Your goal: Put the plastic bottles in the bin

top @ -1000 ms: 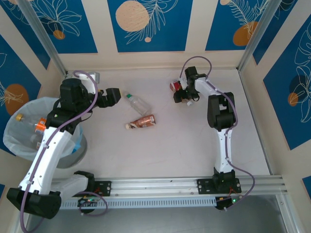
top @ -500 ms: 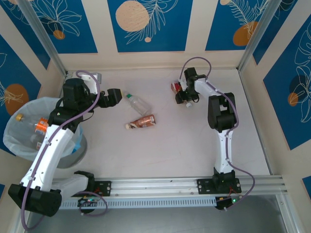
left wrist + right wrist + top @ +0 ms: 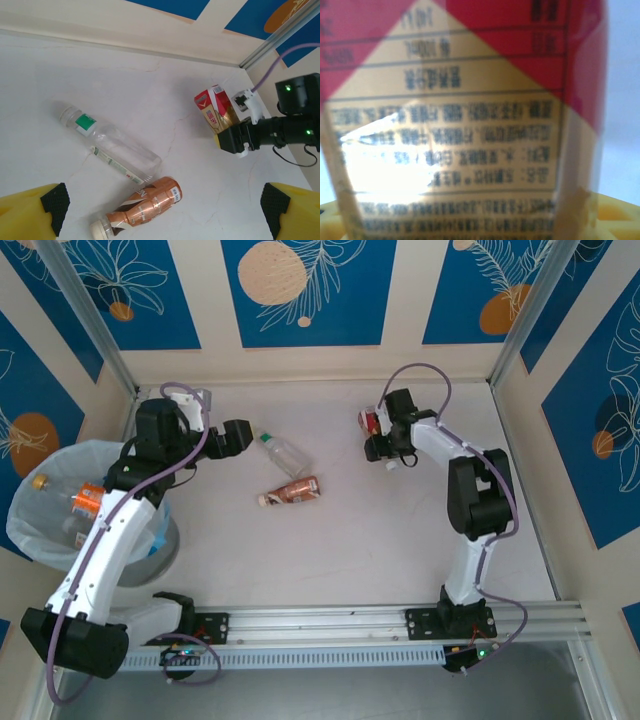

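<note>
1. Left gripper [image 3: 240, 438]: jaws wide apart, gripping nothing, poised above a clear bottle [image 3: 112, 150] and a brown-labelled bottle [image 3: 150, 202] lying on the table [image 3: 380, 530].
2. Right gripper [image 3: 378, 435]: jaws clamped on a red and gold bottle [image 3: 216, 110] near the back wall.
3. The bin [image 3: 22, 525] stands far left, with an orange-labelled bottle [image 3: 85, 498] inside.

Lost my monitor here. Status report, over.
Left gripper open, near clear green-labelled plastic bottle. Right gripper shut on red-and-gold bottle. Brown-labelled plastic bottle lying on white table.
</note>
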